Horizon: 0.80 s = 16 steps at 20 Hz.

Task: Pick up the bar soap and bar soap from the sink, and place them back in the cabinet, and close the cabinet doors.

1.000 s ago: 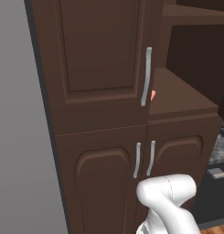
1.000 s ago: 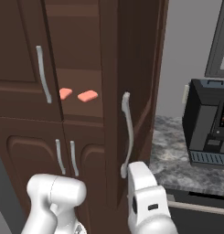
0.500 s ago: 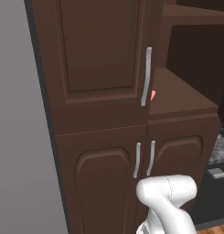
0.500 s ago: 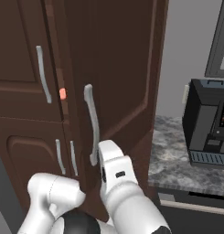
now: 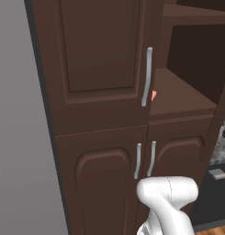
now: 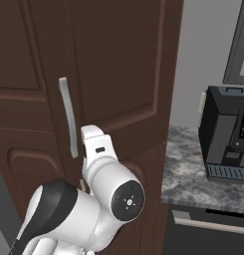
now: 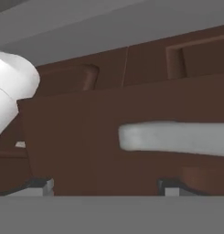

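Note:
The tall dark cabinet point(image 5: 100, 55) has its left door point(image 5: 98, 50) shut, with a long silver handle point(image 5: 147, 75). Past that door's edge a sliver of salmon bar soap point(image 5: 154, 95) lies on the inner shelf point(image 5: 178, 94). Any second soap is hidden. In the right base view the right door point(image 6: 118, 60) stands swung only part of the way across the opening, and my hand point(image 6: 95, 145) presses against it just beside its handle point(image 6: 68, 117). My gripper point(image 7: 104, 186) is open against the door face, holding nothing, with the handle point(image 7: 177, 137) just to its left. The sink lies out of view.
Below are two shorter arched-panel doors point(image 5: 102, 183) with small handles point(image 5: 138, 160). To the right a speckled stone counter point(image 6: 193, 172) carries a black coffee machine point(image 6: 228, 134). A grey wall point(image 5: 19, 137) runs along the cabinet's left side.
In the right base view the right door has swung leftward, covering the two soaps that showed a second ago. My arm has followed it with the hand against the door.

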Motion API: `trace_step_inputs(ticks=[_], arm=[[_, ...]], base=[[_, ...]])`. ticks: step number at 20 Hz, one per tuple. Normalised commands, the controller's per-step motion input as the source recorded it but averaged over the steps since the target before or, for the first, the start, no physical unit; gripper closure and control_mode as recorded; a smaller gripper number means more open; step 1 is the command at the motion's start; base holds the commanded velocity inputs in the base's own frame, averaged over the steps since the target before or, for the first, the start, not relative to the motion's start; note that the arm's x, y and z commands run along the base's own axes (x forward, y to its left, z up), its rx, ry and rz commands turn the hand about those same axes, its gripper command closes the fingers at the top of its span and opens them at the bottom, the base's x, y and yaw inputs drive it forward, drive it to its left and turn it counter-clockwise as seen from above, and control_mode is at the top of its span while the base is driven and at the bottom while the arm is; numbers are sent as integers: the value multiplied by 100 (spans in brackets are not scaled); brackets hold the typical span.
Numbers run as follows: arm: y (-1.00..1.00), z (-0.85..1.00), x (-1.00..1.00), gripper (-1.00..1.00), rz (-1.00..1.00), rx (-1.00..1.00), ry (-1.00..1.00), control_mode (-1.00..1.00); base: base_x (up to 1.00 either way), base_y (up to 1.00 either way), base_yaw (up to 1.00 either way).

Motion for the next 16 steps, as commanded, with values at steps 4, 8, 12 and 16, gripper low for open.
trace_step_inputs(ticks=[4,8,12,16], arm=[[77,0,61,-100,-5,0,0,-100],[58,0,55,-100,-9,0,0,-100],[50,0,63,-100,-11,0,-1,-100],[49,0,68,-100,-11,0,-4,-100]], base=[[0,0,0],[0,0,0],[0,0,0],[0,0,0]])
